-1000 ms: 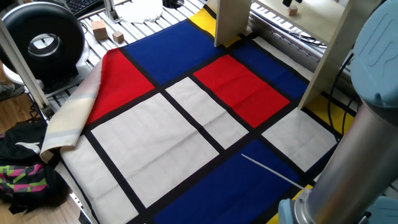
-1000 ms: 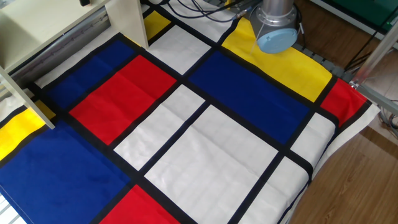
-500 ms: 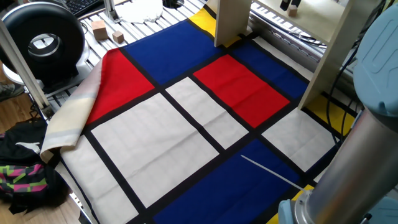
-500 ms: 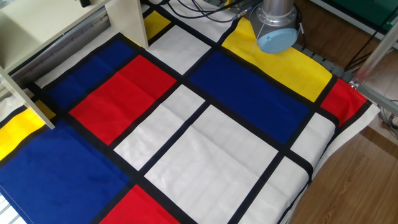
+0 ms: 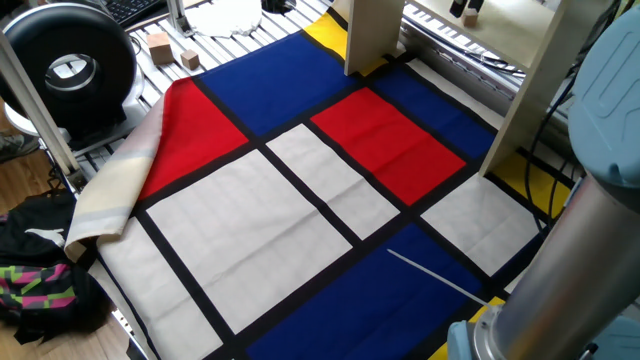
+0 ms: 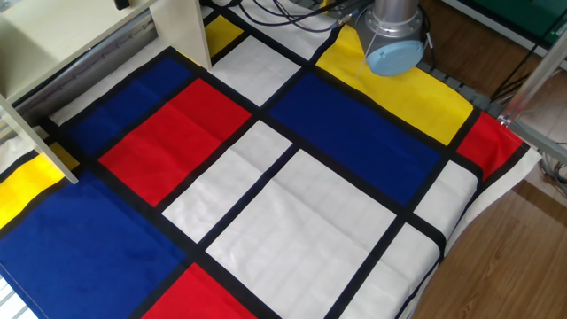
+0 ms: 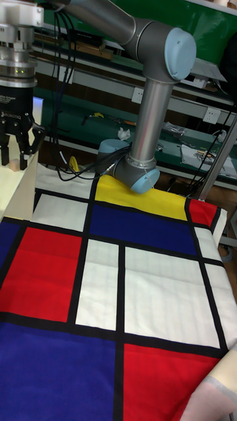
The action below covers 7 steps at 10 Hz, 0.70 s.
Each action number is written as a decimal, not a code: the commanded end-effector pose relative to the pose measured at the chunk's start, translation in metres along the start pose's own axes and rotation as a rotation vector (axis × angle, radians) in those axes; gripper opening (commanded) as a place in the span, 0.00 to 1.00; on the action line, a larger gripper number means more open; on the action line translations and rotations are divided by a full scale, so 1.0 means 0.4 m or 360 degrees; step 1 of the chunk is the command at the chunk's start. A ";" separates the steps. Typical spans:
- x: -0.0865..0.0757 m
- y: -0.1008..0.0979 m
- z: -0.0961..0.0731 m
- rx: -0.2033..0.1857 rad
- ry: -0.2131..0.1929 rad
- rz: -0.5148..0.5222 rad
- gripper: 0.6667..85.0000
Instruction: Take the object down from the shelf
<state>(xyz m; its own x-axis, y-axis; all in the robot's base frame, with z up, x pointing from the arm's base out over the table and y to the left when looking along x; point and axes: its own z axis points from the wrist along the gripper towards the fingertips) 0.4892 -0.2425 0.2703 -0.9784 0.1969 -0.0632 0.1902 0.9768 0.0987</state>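
The gripper [image 7: 16, 155], jaws spread around the object [image 7: 11, 167] on the shelf [image 5: 372, 35], has dropped lower, seemingly poised to grasp.

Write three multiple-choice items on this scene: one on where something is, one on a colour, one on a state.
1. Where are the two wooden cubes?
A. on the slatted table beside the cloth
B. on a red panel of the cloth
C. under the arm's base

2. What colour is the cloth panel right beside the arm's base?
A. red
B. white
C. yellow

3. How does the cloth's edge by the black bag lie?
A. flat
B. folded over, showing its pale underside
C. rolled into a tube

Answers:
1. A: the wooden cubes sit on the slatted table, off the cloth.
2. C: a yellow panel lies beside the arm's base.
3. B: the folded edge shows pale cream near the black bag.
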 end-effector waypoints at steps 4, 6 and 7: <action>0.005 0.013 -0.006 -0.0048 0.0000 -0.0001 0.51; 0.007 0.008 -0.003 -0.0038 -0.0002 0.0010 0.51; 0.007 0.010 0.000 -0.0045 -0.0011 0.0015 0.51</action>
<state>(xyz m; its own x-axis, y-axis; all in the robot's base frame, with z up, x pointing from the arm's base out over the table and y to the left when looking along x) 0.4861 -0.2410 0.2701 -0.9783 0.1984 -0.0592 0.1910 0.9752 0.1118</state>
